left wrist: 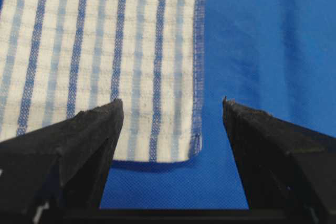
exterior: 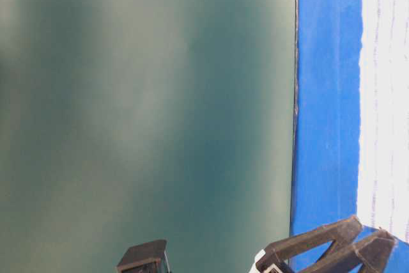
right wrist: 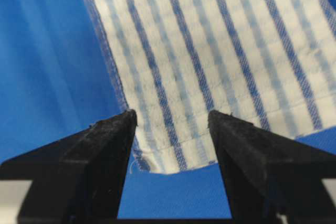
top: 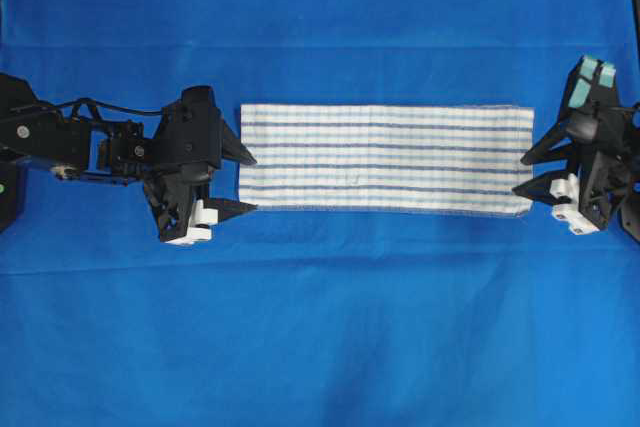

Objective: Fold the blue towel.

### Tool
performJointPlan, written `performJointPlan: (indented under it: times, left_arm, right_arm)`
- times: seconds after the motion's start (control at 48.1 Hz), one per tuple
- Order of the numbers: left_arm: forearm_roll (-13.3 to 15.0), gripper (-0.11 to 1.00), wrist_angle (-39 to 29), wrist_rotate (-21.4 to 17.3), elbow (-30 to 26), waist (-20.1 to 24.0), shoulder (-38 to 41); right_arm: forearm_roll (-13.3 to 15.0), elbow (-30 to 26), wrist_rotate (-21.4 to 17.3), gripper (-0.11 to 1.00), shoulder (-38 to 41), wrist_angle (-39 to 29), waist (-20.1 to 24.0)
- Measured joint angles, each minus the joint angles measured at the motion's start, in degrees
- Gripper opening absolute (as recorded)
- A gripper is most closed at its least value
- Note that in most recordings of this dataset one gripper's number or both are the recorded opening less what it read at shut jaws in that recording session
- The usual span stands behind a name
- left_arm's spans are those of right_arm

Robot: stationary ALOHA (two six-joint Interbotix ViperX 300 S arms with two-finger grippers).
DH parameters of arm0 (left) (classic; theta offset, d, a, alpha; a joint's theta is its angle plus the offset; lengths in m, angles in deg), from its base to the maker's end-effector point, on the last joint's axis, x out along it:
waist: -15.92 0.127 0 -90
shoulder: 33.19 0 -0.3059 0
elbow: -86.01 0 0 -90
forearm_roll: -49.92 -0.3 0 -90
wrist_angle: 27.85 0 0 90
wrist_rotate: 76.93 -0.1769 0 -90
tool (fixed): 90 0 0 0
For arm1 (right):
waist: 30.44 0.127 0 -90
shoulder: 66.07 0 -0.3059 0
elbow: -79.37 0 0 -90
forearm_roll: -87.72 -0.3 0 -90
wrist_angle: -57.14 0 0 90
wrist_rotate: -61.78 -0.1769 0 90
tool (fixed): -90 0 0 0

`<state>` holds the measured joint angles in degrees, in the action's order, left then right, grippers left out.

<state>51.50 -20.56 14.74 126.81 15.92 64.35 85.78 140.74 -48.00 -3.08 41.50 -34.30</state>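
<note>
The blue towel (top: 385,159), white with thin blue stripes, lies flat as a long narrow band across the middle of the table. At its left short edge my left gripper (top: 248,183) stands open, fingertips on either side of the near corner. In the left wrist view the towel (left wrist: 105,51) ends between the spread fingers of the left gripper (left wrist: 171,103), with nothing pinched. My right gripper (top: 521,175) is open at the right short edge. In its wrist view the towel's corner (right wrist: 226,51) lies loose between the tips of the right gripper (right wrist: 172,114).
A plain blue table cloth (top: 320,327) covers the whole table. The left arm's black body (top: 60,137) reaches in from the left edge. In the table-level view a grey-green wall (exterior: 147,107) fills the left, with dark gripper fingers (exterior: 350,227) at the bottom.
</note>
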Motion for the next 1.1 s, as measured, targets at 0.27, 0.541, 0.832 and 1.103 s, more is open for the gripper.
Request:
performJointPlan:
  times: [0.27, 0.541, 0.832, 1.103]
  left_arm:
    - [0.0, 0.69, -0.1, -1.0, -0.7, 8.6, 0.1]
    - [0.0, 0.69, -2.2, -5.0, -1.7, 13.4, 0.3]
    - [0.0, 0.69, -3.2, -5.4, -2.4, 13.4, 2.7]
    - [0.0, 0.69, -3.2, -5.4, -4.0, 15.6, 8.0]
  right_arm:
    - [5.7, 0.0, 0.0, 0.61, -1.3, 0.5, -12.4]
    - [9.6, -0.4, 0.0, 0.61, 2.8, 0.4, -21.8]
    - [9.8, -1.9, 0.8, 0.61, 8.9, 2.1, -21.8]
    - [12.1, -3.4, 0.7, 0.61, 17.2, 6.3, -22.2]
